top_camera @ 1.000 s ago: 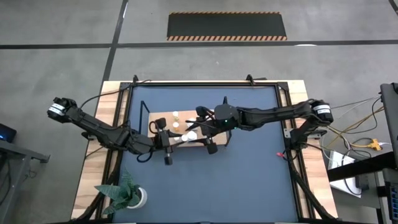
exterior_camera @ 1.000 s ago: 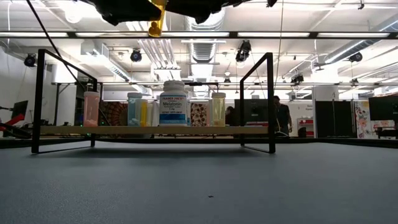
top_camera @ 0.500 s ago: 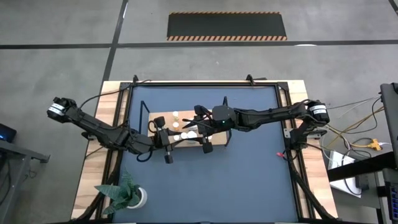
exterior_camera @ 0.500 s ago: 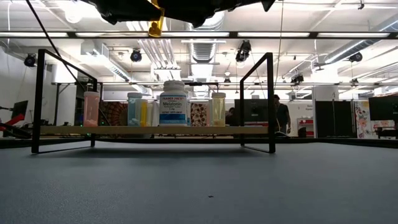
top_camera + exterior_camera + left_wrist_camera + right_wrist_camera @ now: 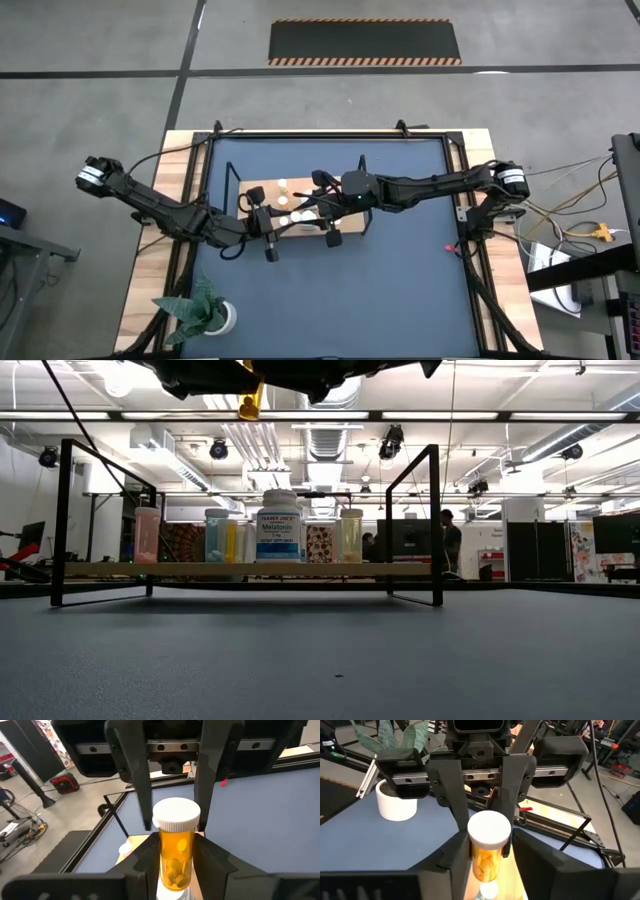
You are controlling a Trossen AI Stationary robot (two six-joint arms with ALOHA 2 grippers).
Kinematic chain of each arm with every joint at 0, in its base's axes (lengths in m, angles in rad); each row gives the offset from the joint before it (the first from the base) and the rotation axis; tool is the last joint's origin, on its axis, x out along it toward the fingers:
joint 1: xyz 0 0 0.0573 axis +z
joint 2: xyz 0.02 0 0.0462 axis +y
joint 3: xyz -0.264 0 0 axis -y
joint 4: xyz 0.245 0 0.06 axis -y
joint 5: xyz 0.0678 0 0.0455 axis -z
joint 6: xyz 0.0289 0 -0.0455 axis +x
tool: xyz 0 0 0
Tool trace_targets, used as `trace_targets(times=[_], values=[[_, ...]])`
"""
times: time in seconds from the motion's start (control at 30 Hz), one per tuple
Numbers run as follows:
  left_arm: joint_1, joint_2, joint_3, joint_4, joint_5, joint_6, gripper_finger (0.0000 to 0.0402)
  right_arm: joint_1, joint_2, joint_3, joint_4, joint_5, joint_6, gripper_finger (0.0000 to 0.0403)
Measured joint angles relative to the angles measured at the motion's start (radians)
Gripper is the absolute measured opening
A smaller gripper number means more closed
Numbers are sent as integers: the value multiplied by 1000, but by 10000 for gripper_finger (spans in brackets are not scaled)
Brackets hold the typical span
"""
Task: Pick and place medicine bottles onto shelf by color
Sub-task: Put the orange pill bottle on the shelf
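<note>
An orange medicine bottle [image 5: 175,855] with a white cap [image 5: 176,815] stands upright in the air above the shelf [image 5: 350,225], between my two grippers. My left gripper [image 5: 175,851] is shut on it from the table's left. My right gripper [image 5: 488,842] meets it from the right, fingers on either side of the cap. In the low view the bottle's body [image 5: 250,400] shows under the dark grippers at the top. Several more bottles stand on the shelf board [image 5: 400,569], among them a large white one [image 5: 279,525] and a pink one [image 5: 147,535]. My left gripper pinches the bottle's orange body [image 5: 166,857], below the cap, between its two fingers. The fingers come about level from the table's left. The bottle stands upright, clear of the shelf. My right gripper has its two fingers against opposite sides of the white cap [image 5: 476,836]. It comes about level from the table's right, facing the left gripper. The bottle stays upright between both grippers.
A white pot with a green plant [image 5: 205,315] stands at the table's near left corner. The shelf's black frame ends [image 5: 433,525] rise at both ends of the board. The dark blue tabletop [image 5: 400,290] lies bare near and right of the shelf.
My right gripper has edged a little toward the table's left, closer to the left gripper and the bottle. The left gripper and the bottle have stayed where they were.
</note>
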Motion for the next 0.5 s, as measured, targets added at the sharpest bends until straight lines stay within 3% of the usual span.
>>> trace_targets(times=[0.3,0.5], values=[[0,0,0,0,-13,-1,88,0,0,0,-3,-1,1,92],[0,-2,0,-2,-12,0,130,0,0,0,0,-2,12,89]])
